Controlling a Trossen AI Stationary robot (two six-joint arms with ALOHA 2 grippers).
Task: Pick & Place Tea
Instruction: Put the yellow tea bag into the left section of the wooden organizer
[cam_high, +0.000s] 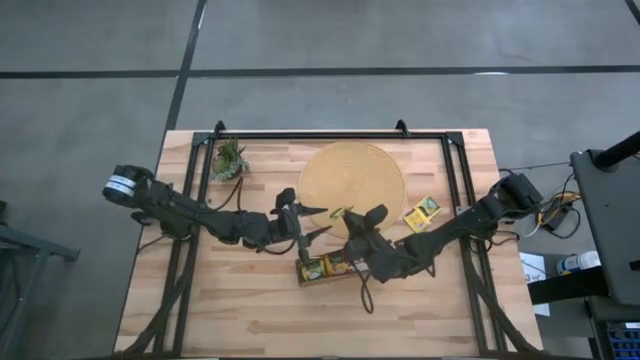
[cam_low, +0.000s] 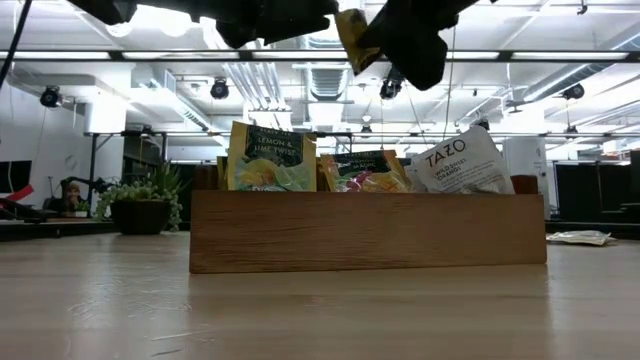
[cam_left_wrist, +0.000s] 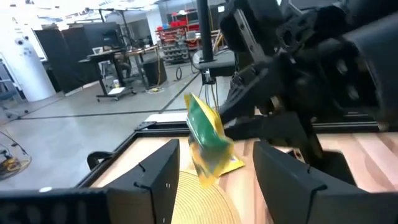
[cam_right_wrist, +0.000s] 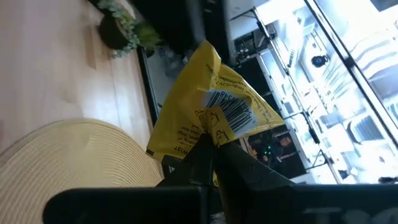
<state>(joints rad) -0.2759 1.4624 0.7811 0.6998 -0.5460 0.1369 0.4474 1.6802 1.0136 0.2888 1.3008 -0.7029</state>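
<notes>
The right gripper (cam_high: 350, 213) pinches a yellow paper tea sachet (cam_right_wrist: 208, 115) above the round woven mat's (cam_high: 352, 175) edge — the left gripper's (cam_high: 322, 221) fingers half open beside it.

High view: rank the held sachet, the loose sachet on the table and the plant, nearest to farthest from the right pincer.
From the right pincer:
1. Held tea sachet, pinched in it at the round mat's front edge.
2. Loose sachet, on the table right of the mat.
3. Plant, far-left corner.
</notes>
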